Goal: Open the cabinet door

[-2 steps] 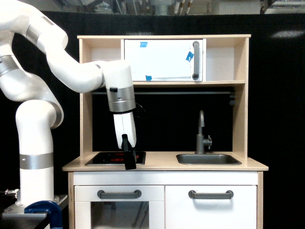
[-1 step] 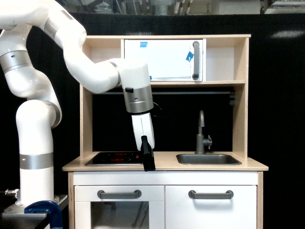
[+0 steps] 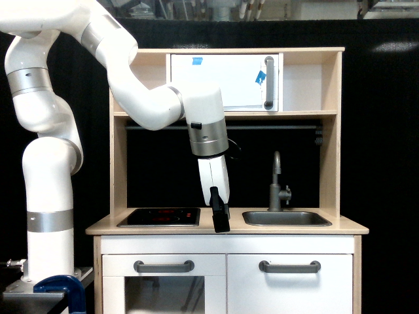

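cabinet door (image 3: 291, 288) cut off by bottom edge, pincer (image 3: 221, 224) jaw gap indiscernible

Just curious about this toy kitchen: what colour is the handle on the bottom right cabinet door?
Grey: the bar handle sits on the plain white cabinet door, seen in the exterior view.

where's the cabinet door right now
In the exterior view, the cabinet door is at the lower right of the play kitchen, directly under the sink and right of the oven door.
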Controlling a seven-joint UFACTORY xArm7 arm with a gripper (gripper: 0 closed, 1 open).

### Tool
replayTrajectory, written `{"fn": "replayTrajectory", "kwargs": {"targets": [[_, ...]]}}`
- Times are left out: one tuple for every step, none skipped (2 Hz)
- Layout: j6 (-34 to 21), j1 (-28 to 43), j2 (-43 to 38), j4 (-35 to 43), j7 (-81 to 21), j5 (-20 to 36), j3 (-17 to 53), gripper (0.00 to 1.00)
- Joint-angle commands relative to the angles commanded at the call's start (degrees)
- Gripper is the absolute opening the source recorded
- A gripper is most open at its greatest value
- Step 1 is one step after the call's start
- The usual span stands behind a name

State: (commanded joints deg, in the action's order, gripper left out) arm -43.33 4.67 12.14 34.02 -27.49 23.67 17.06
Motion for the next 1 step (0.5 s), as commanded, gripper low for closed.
{"fn": "replayTrajectory", "kwargs": {"targets": [[0.6,1.3,-7.4,5.4,-3.5,5.1,0.4,1.0]]}}
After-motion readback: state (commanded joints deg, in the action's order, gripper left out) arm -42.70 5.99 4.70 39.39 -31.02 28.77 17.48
